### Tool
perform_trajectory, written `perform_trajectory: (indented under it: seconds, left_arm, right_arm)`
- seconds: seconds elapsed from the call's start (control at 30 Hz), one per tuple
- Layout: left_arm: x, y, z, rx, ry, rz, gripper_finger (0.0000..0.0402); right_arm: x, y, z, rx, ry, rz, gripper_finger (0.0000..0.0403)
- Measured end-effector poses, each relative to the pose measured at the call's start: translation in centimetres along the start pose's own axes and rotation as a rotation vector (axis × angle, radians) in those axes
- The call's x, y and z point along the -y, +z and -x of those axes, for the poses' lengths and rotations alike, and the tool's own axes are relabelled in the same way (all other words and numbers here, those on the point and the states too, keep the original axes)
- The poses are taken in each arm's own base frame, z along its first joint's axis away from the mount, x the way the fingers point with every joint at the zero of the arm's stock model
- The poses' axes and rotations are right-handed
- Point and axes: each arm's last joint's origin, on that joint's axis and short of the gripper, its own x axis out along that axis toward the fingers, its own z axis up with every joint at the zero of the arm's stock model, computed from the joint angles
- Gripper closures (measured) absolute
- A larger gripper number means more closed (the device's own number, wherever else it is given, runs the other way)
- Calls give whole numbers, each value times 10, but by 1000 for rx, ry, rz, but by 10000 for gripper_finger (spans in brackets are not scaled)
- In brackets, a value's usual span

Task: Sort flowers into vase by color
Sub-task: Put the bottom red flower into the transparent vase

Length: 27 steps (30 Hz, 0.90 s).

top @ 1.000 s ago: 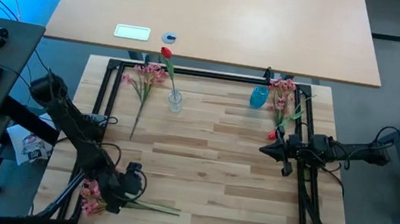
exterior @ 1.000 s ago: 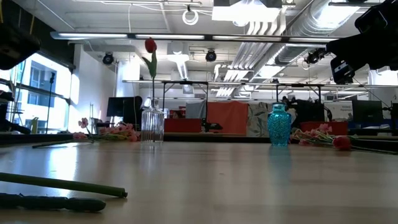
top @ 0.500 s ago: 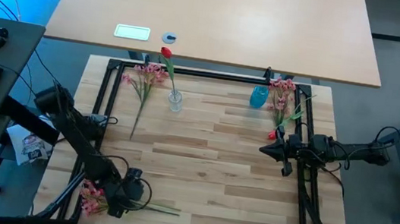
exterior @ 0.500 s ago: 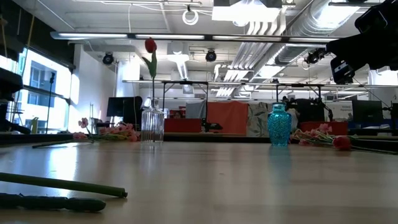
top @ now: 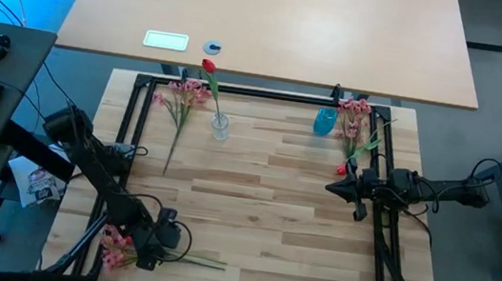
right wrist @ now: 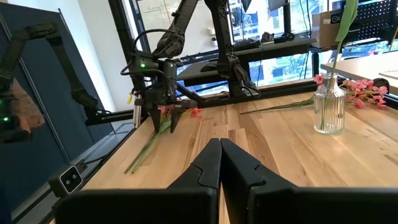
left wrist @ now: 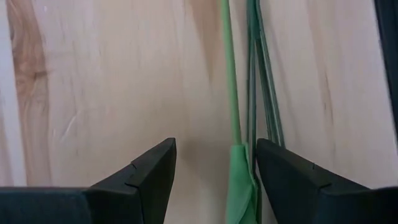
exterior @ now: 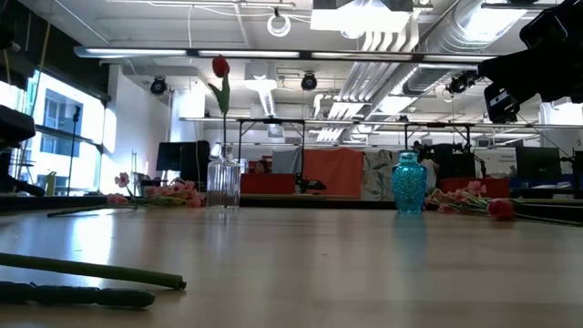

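Note:
A spray of pink flowers (top: 115, 247) lies at the table's near left, its thin green stems (left wrist: 235, 93) running toward the right. My left gripper (left wrist: 214, 183) points steeply down over these stems (top: 193, 260), open, with the stems between its fingers, close to one finger. A clear vase (top: 220, 127) at the far side holds one red flower (top: 208, 66). A blue vase (top: 325, 122) stands farther right. My right gripper (right wrist: 219, 163) waits shut and level at the right (top: 337, 182).
More pink flowers (top: 179, 98) lie at the far left. Pink ones (top: 357, 125) and a red bloom (top: 341, 170) lie by the blue vase. A black frame (top: 266, 93) borders the table. The middle boards (top: 271, 210) are bare.
My left gripper has sunk toward the stems of the near-left pink flowers and tipped more steeply downward, its fingers still apart. The flowers lie as before.

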Motion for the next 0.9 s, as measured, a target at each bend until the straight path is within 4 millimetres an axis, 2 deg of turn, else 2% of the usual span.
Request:
perform_trajectory:
  seconds: [0.1,0.43,0.63,0.9]
  left_arm:
    - [-1,-1,0,-8,7,-12,206]
    - [-1,2,0,-5,-18,28,293]
    - [0,5,0,25,-34,34,304]
    - [-4,0,0,-30,14,22,305]
  right_arm:
    - [0,0,0,0,0,0,402]
    - [0,0,0,0,0,0,402]
    - [0,0,0,0,0,0,402]
    - [0,0,0,0,0,0,402]
